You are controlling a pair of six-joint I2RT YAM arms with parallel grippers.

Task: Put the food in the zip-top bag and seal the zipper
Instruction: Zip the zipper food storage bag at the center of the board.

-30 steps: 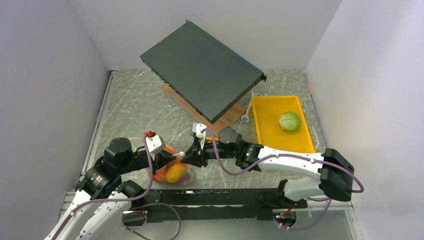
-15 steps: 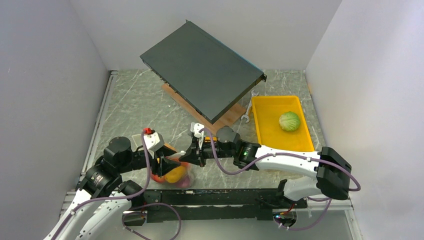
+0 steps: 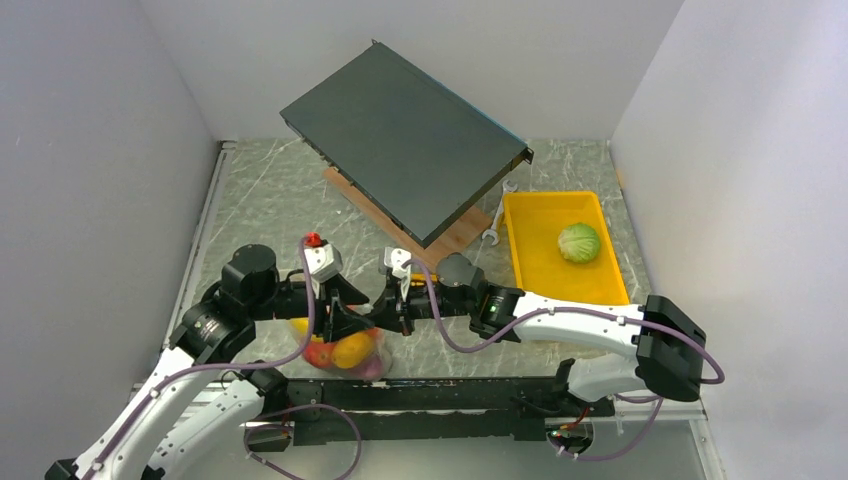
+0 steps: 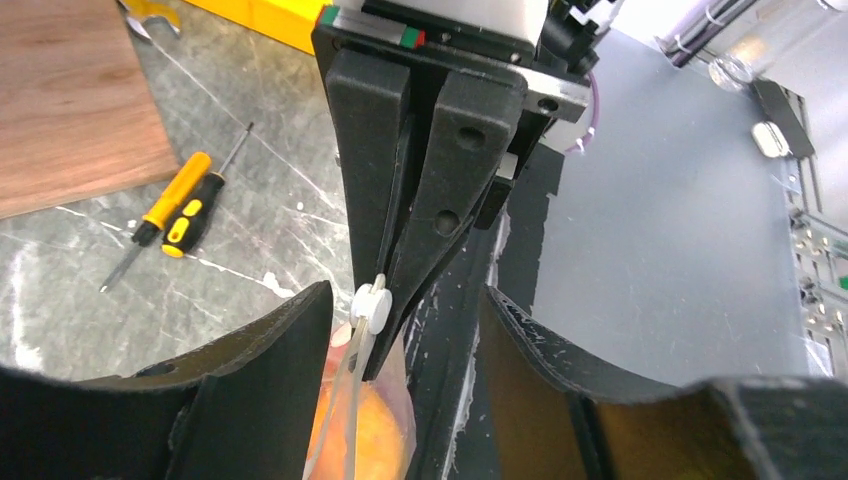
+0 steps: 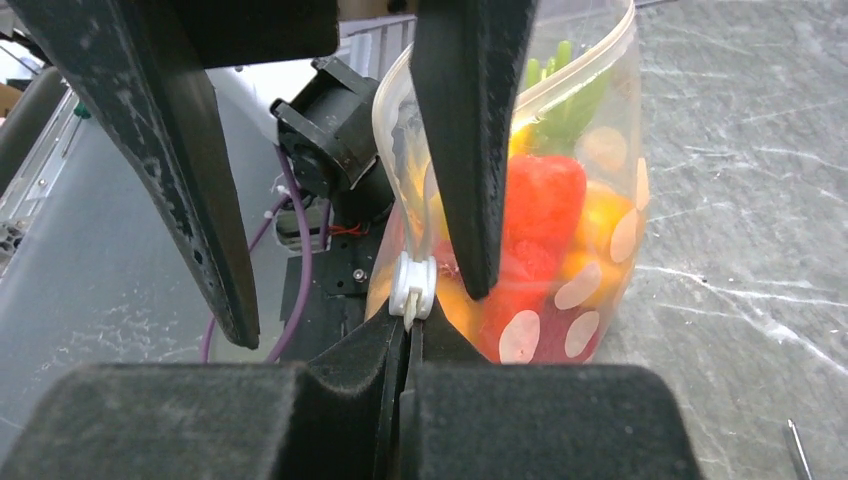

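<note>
Yellow tray (image 3: 540, 268): landmark, at the right of the table; one food item, the green cabbage (image 3: 578, 242), lies in it and is not bagged. Zip-top bag (image 3: 345, 350): well to the left of the tray and nearer the arm bases, hanging mouth-up between the two grippers. Judged soft and floppy, light even when loaded, with slick film; it will sag and swing if held by the wall, so hold belongs on the stiffer mouth edge. Left gripper (image 3: 338, 312): fingers spread, straddling the bag's mouth, touching nothing that can be confirmed. Right gripper (image 5: 408, 345): fingers pinched tight on the zipper (image 4: 350, 370) edge. Food (image 5: 540, 210) in the bag: red, orange and yellow pieces, glossy and hard, likely to roll. White slider (image 5: 413, 285): sits just beyond the right fingertips; small, rigid, the proper pull point.
</note>
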